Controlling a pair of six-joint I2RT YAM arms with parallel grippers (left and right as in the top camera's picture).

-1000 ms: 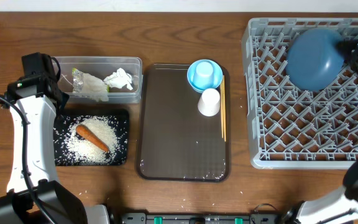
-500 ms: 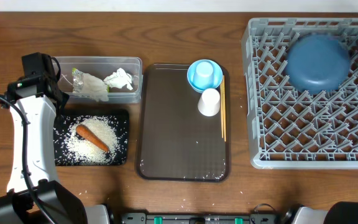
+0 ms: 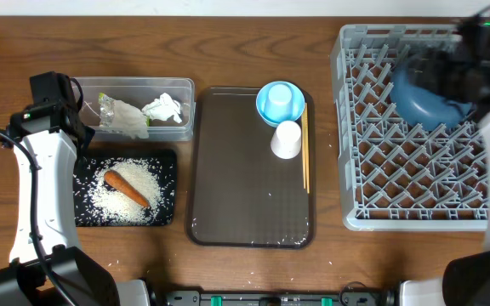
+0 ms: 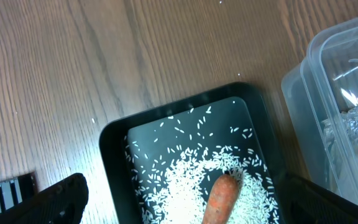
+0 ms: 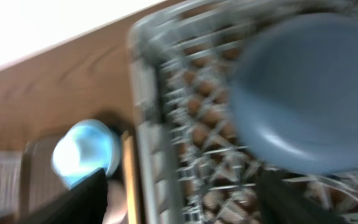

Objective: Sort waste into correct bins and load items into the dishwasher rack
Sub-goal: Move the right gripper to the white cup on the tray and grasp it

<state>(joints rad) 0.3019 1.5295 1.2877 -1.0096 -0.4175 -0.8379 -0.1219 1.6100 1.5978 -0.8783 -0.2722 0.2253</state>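
The large dark-blue bowl (image 3: 424,104) lies upside down in the grey dishwasher rack (image 3: 398,187). My right gripper (image 3: 439,75) is blurred above it, open and empty. The wrist view shows the bowl (image 5: 309,93) too. The small light-blue bowl (image 3: 280,101), white cup (image 3: 286,139) and chopsticks (image 3: 305,157) sit on the brown tray. The carrot (image 3: 126,189) and rice (image 3: 117,204) lie in the black tray (image 3: 167,157). The tissue (image 3: 163,108) and wrapper (image 3: 122,116) lie in the clear tub (image 3: 134,83). My left gripper (image 4: 191,211) is open, to the left of the carrot (image 4: 219,199).
The brown serving tray (image 3: 245,187) stands between the bins and the rack. A few loose rice grains lie on the wooden table below the black tray. The left arm (image 3: 37,187) runs along the table's left side.
The right gripper let go of the dark-blue bowl in the rack, drew back to the right, then swung left over the bowl. The left arm has not moved.
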